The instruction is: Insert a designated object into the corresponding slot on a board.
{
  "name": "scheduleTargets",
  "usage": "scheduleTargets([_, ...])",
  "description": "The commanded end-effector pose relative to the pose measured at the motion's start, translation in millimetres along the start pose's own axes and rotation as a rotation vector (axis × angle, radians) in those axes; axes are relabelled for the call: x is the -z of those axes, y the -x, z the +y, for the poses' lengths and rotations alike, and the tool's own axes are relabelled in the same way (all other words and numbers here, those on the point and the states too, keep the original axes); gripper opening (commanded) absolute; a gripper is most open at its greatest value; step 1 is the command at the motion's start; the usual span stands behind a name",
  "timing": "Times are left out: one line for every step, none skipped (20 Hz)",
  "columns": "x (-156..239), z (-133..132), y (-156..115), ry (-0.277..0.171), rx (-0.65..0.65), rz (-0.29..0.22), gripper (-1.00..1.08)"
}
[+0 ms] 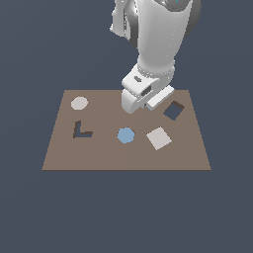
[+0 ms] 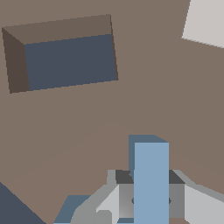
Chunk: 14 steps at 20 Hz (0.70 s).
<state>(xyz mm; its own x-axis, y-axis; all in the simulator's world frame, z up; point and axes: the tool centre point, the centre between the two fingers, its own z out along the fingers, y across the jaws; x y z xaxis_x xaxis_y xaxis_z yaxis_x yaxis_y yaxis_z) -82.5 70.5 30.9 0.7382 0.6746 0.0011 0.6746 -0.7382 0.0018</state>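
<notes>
The light-blue L-shaped block (image 2: 151,175) stands between my fingers in the wrist view; in the exterior view my hand hides it. My gripper (image 2: 151,197) is shut on the block, with a finger pad (image 2: 124,197) against each side. In the exterior view the gripper (image 1: 147,105) is low over the back middle of the brown board (image 1: 99,153). The dark L-shaped slot (image 1: 80,131) lies well towards the exterior view's left, apart from the gripper, and is empty.
A dark oblong cut-out (image 1: 173,110) lies just to the exterior view's right of the gripper and shows in the wrist view (image 2: 70,61). A pale beige square (image 1: 158,138), a light-blue hexagonal piece (image 1: 126,135) and a pale round piece (image 1: 79,103) rest on the board.
</notes>
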Motion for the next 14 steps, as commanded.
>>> scheduleTargets([-1.0,-1.4,-0.1,-0.002,0.002,-0.001,-1.00])
scheduleTargets([-1.0,-1.4,-0.1,-0.002,0.002,-0.001,-1.00])
scheduleTargets([-1.0,-1.4,-0.1,-0.002,0.002,-0.001,-1.00])
scheduleTargets([-0.2,-0.4,0.0,0.000,0.001,0.000,-1.00])
scheduleTargets([0.4,-0.4,0.0,0.000,0.001,0.000,-1.00])
scheduleTargets([1.9,-0.7,-0.2,-0.001,0.001,-0.001,-1.00])
scheduleTargets([3.6,-1.0,-0.4,-0.002,0.001,-0.001,-1.00])
scheduleTargets([4.2,-1.1,-0.4,-0.002,0.001,-0.001,-1.00])
scheduleTargets([2.7,-1.1,-0.2,-0.002,0.001,-0.001,-1.00])
scheduleTargets([2.7,-0.8,0.1,-0.002,0.001,-0.001,-1.00])
scheduleTargets([2.5,-0.6,0.3,-0.002,0.003,-0.001,-1.00])
scheduleTargets([2.6,0.0,0.7,-0.002,0.005,-0.001,-1.00])
scheduleTargets([2.6,0.7,1.3,-0.002,0.009,-0.001,-1.00])
scheduleTargets([2.6,1.7,2.1,-0.002,0.013,-0.001,-1.00])
